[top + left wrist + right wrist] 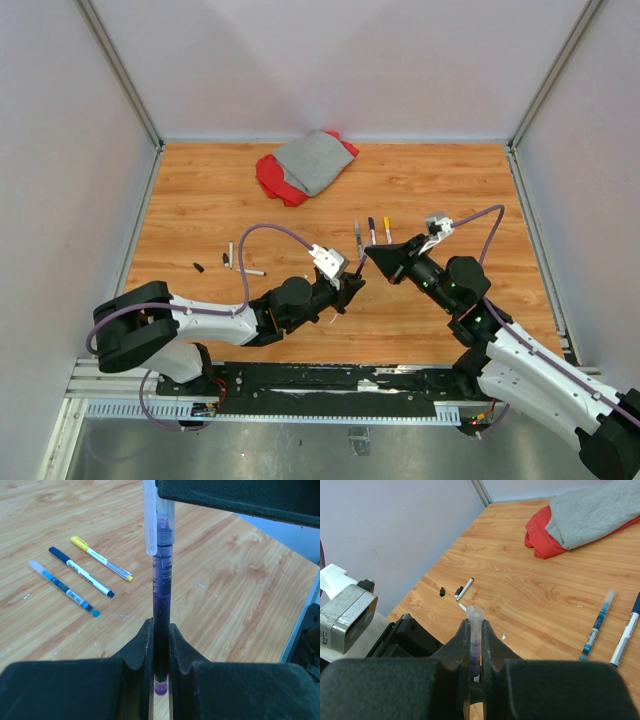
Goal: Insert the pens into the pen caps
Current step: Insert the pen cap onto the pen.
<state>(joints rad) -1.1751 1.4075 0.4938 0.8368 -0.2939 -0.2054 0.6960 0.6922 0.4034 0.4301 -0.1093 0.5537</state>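
pen (161, 640) between left jaws, cap (475, 620) between right

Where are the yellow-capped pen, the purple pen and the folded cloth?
yellow-capped pen (102, 559), left wrist view, middle of its barrel.
purple pen (161, 605), left wrist view, dark barrel.
folded cloth (312, 160), top external view, grey upper layer.

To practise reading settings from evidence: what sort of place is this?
Most likely a robotics lab test cell: a wood-grain tabletop boxed in by plain grey panels, two robot arms bolted to a rail at its near edge, and marker pens laid out as practice pieces.
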